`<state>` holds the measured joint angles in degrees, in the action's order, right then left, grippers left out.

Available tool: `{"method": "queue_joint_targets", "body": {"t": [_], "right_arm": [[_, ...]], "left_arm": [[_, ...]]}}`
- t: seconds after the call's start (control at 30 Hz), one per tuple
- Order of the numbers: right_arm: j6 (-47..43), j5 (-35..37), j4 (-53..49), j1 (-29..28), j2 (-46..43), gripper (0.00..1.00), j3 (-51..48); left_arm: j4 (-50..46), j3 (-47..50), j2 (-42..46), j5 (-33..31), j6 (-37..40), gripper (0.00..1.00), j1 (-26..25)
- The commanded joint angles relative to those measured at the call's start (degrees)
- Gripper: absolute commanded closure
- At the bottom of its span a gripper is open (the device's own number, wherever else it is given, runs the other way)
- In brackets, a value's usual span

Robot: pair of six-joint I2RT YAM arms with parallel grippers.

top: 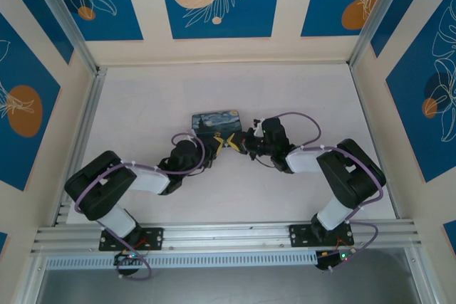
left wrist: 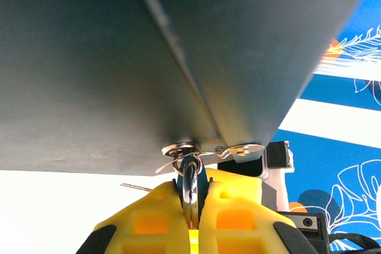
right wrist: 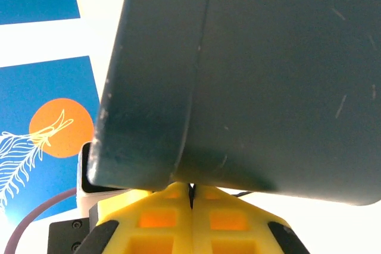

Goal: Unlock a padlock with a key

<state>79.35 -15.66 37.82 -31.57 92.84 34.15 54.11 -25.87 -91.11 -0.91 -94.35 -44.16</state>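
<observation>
I'm clamping the padlock (left wrist: 190,184) in my left gripper (left wrist: 191,215) at the tin's (left wrist: 107,57) near edge, mid-table (top: 142,105). My right gripper (right wrist: 191,197), fingers pressed together, is sitting just right of it.

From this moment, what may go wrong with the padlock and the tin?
1. The left gripper pinches the padlock, which seems hooked in the hasp of the tin; a pull may drag or tip the tin.
2. The right gripper is shut close under the tin; I cannot tell whether it holds the key, so insertion may miss.
</observation>
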Motion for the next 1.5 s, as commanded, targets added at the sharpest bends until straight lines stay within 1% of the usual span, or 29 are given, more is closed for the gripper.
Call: {"method": "queue_joint_targets", "body": {"t": [0.0, 0.13, 0.2, 0.23, 0.3, 0.4, 0.47, 0.57, 0.6, 0.7, 0.87, 1.1, 1.27, 1.3, 1.47], "right_arm": [[-3.3, -7.9, 2.3, -0.3, -1.4, 0.8, 2.0], [-6.6, -8.7, -2.8, 0.8, -4.8, 0.53, 1.3], [-9.6, -8.2, -8.1, 1.3, -8.0, 0.4, 0.6], [-11.0, -8.1, -10.2, 1.5, -9.6, 0.37, 0.2], [-14.9, -6.7, -17.8, 1.9, -13.7, 0.31, -0.1], [-21.0, -4.3, -27.7, 2.1, -19.2, 0.29, 0.2], [-27.1, -1.4, -35.7, 1.8, -21.9, 0.29, 1.7], [-38.0, 4.9, -45.2, 0.2, -24.1, 0.3, 4.9], [-42.2, 6.9, -47.3, -0.8, -24.5, 0.32, 5.9], [-52.4, 15.5, -51.7, -4.8, -24.3, 0.36, 8.8], [-62.7, 22.5, -51.3, -9.6, -21.6, 0.45, 10.6], [-71.5, 29.2, -48.9, -14.2, -17.4, 0.46, 11.3], [-74.0, 31.3, -47.9, -15.3, -15.1, 0.48, 12.1], [-74.2, 31.5, -47.8, -15.3, -14.7, 0.5, 12.3], [-74.6, 32.6, -47.0, -15.4, -13.6, 0.52, 13.2]], "left_arm": [[3.3, -1.0, -1.2, 3.8, 0.9, 1.0, -1.9], [3.3, 0.3, -1.1, 1.3, 0.3, 1.0, -1.7], [3.0, 0.5, -0.9, 1.2, 0.5, 1.0, -1.5], [2.9, 0.5, -0.9, 1.2, 0.6, 1.0, -1.4], [2.5, 0.5, -0.8, 1.5, 0.9, 1.0, -1.1], [2.0, 0.4, -0.7, 2.1, 1.1, 1.0, -0.6], [1.6, 0.3, -0.6, 2.9, 1.2, 1.0, -0.4], [0.6, 0.1, -0.1, 3.9, 1.5, 1.0, 0.0], [0.1, 0.0, 0.1, 4.4, 1.7, 1.0, 0.2], [-1.3, -0.5, 0.8, 5.8, 2.2, 1.0, 0.6], [-4.1, -1.7, 1.9, 8.3, 2.4, 1.0, 1.2], [-7.5, -3.1, 3.9, 11.1, 2.8, 1.0, 1.5], [-9.2, -3.7, 5.2, 12.4, 3.0, 1.0, 1.8], [-9.5, -3.8, 5.5, 12.5, 3.0, 1.0, 1.8], [-10.7, -4.0, 6.4, 12.9, 3.5, 1.0, 1.9]]}}
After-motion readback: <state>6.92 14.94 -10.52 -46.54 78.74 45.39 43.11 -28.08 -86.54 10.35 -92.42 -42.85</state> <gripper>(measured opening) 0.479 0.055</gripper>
